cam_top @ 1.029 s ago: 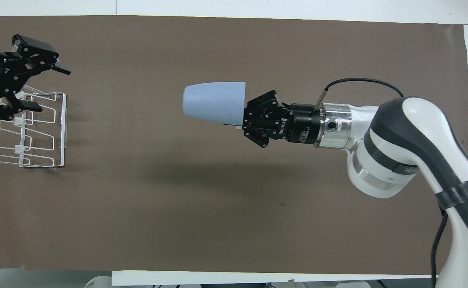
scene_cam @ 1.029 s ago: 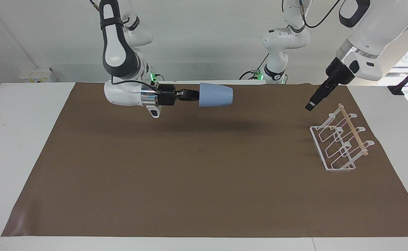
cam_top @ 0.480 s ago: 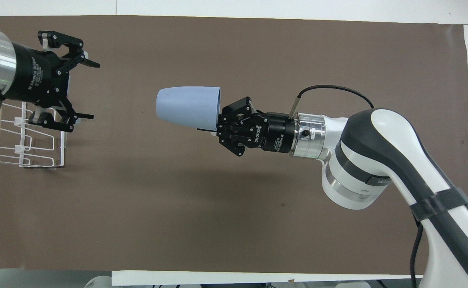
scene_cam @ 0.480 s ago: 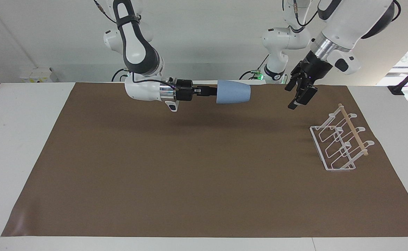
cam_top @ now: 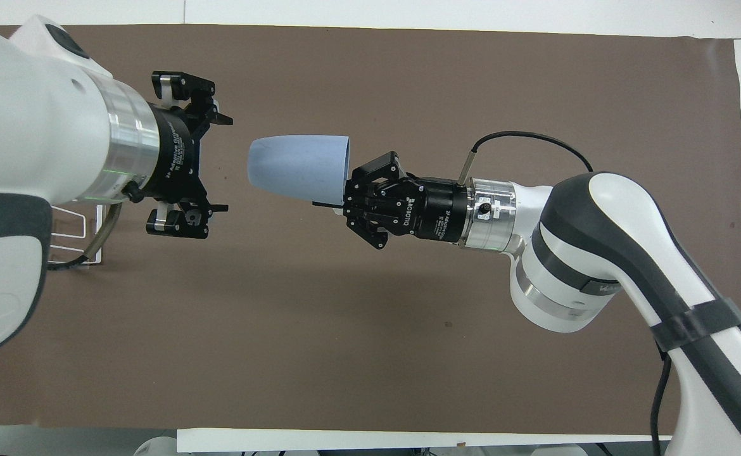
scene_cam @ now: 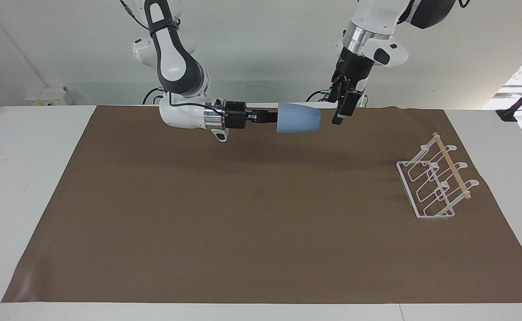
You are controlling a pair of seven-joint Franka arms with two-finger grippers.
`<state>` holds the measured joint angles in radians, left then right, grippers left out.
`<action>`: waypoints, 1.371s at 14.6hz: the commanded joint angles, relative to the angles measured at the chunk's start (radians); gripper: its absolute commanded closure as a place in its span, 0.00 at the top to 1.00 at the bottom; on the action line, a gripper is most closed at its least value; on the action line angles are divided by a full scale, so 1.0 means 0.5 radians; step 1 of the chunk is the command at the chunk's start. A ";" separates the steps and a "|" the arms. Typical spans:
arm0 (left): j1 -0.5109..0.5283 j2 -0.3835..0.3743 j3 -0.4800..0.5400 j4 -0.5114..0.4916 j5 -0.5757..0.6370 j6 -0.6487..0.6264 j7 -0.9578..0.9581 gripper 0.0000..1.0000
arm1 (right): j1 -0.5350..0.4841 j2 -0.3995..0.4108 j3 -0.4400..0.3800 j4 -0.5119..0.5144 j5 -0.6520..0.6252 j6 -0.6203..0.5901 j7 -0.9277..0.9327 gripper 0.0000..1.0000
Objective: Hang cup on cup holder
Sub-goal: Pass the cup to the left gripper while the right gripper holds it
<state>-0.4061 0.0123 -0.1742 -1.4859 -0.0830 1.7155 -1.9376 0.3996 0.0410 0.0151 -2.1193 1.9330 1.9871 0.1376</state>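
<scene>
Hovering over the brown mat (scene_cam: 243, 214), the cup (scene_cam: 298, 118) lies on its side in mid-air, its narrower base aimed at the left arm. Read across the facing view, the right gripper (scene_cam: 267, 117) comes first: its fingers are clamped on the cup's rim, one inside the mouth and one outside, so the whole cup hangs from a thin edge grip. Next comes the left gripper (scene_cam: 337, 119), just beside the cup's base and not touching it; its fingers (cam_top: 221, 119) stand fully apart, wide enough to straddle the base, and hold nothing. Last, toward the left arm's end of the table, the cup holder (scene_cam: 435, 183) stands on the mat, well apart from both grippers, its prongs bare.

Risks, as judged from this arrangement: a handover seems to be in preparation. If the right gripper lets go before the left has closed firmly, the cup would drop to the mat. The tapered, smooth wall could also slide out of a closing grip, and a misaligned approach could knock the cup askew in its rim hold.
</scene>
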 commanded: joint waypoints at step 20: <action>-0.081 -0.006 0.008 -0.188 0.065 0.229 -0.101 0.00 | 0.063 -0.008 0.007 0.026 0.024 0.112 0.044 0.01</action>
<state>-0.4369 0.0243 -0.1742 -1.5647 -0.0631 1.8157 -1.9763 0.4283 0.0413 0.0171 -2.1158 1.9345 2.0259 0.1489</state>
